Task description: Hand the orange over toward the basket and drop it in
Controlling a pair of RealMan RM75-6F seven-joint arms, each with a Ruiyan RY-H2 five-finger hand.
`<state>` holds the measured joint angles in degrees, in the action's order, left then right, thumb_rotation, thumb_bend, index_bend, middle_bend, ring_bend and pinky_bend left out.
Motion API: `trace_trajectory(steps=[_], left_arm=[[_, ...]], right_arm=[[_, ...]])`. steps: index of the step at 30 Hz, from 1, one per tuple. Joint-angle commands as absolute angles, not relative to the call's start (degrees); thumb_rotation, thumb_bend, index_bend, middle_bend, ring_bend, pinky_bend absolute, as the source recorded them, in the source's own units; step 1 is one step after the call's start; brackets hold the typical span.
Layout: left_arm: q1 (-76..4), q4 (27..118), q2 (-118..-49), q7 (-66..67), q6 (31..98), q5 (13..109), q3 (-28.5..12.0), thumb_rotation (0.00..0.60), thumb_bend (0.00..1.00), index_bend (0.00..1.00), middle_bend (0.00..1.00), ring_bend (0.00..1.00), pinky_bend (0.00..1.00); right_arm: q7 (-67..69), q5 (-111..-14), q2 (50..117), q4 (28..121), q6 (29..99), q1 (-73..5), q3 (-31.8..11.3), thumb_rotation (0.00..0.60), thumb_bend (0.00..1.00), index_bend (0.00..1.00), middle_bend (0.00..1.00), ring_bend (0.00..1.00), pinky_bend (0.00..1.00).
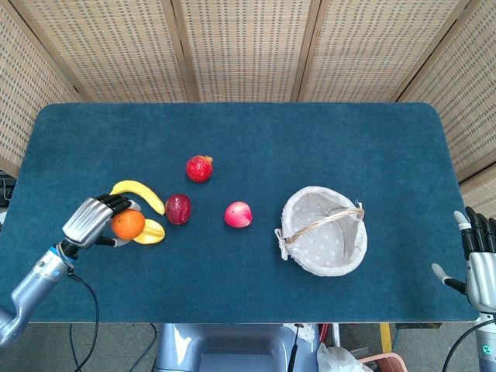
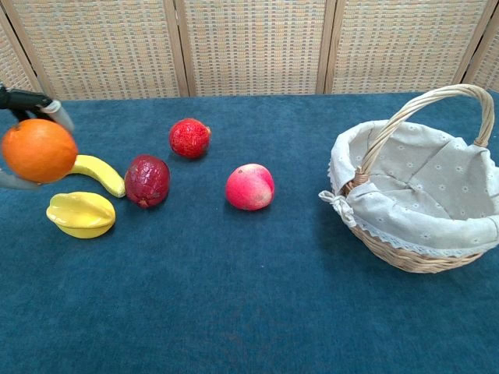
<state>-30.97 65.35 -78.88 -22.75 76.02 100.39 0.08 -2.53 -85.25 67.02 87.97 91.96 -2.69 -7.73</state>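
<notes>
Head view: left hand point(image 1: 93, 221) gripped orange point(image 1: 128, 224) at lower left, lifted off tabletop point(image 1: 310, 147); right hand point(image 1: 480, 267) spread, empty. Best carry high over fruit toward basket point(image 1: 291, 209) at right.

Dark red fruit point(image 1: 177, 208) & pink apple point(image 1: 238, 214) sit btwn orange point(image 1: 127, 224) & basket point(image 1: 294, 206).

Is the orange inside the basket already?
No, the orange is held by the left hand, far from the basket.
</notes>
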Motion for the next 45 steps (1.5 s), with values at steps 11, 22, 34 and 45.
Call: trace_trajectory(steps=[11,22,34,45], left_arm=[[-44.95,77.36,-87.09,-6.24,61.1,105.65,-1.01,0.6,0.02,0.53,0.42,0.35,0.41],[-49.51,66.76,-96.78,-6.33,56.4,105.76,1.17,0.6,0.02,0.53,0.42,0.35,0.37],[-50.09,64.77,-96.95,-8.25,58.54,105.87,3.72,0.6,0.0,0.1,0.04,0.06,0.11],[-44.12,77.06,-81.92,-5.29,67.73,101.18,3.17,0.6,0.0,0.0,0.0,0.0,0.0]], right_arm=[[-2.03,-83.3,66.74,87.88,91.53,-2.55,-8.58,0.6,0.0,0.0,0.0,0.0,0.0],[-0.95,-80.97,66.62,86.96,90.54,-2.32,-9.25,0.6,0.0,0.0,0.0,0.0,0.0],[-1.11,-80.73,66.64,87.03,90.48,-2.39,-9.51,0.6,0.0,0.0,0.0,0.0,0.0],[-0.8,-81.88,66.16,87.89,91.56,-2.03,-9.3,0.6,0.0,0.0,0.0,0.0,0.0]])
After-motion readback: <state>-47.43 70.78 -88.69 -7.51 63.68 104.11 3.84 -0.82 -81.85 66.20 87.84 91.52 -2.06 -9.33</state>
